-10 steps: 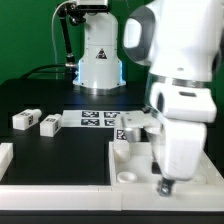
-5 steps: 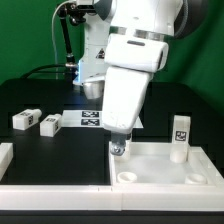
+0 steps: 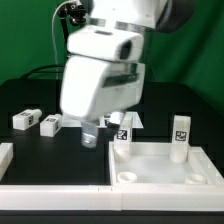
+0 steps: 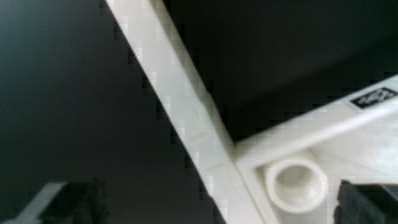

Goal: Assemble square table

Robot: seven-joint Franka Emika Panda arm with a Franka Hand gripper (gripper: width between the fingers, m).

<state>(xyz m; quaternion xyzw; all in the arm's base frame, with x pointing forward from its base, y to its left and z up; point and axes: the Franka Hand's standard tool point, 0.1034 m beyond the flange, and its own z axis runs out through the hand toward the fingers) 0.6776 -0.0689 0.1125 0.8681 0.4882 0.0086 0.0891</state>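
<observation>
In the exterior view we see the arm (image 3: 100,70) leaning over the middle of the bench (image 3: 40,150). Its fingers (image 3: 90,137) hang well above the dark surface, just beside the slab (image 3: 160,165) on the exterior view's left. The slab of the square table lies toward the exterior view's right. One upright leg (image 3: 180,135) stands at its far corner on that side. A second upright leg (image 3: 122,133) shows at the slab's other far corner. Two loose leg blocks lie on their sides at the exterior view's left, the farther block (image 3: 25,118) and the nearer block (image 3: 50,124) close together.

We judge the coming move to be a reach for a loose leg. It turns on this: the nearer block lies to the exterior view's left of the fingers, near but apart from them. Its long axis is flat on the bench and runs mostly into the view, so the fingers would need to straddle its short width.

In the wrist view, the slab's rim (image 4: 187,110) runs slantwise over the black bench, with a round socket (image 4: 294,182) just inside it. The fingers (image 4: 68,200) show as dark blurs set wide apart, parted and gripping nothing. No leg block appears in this view.
</observation>
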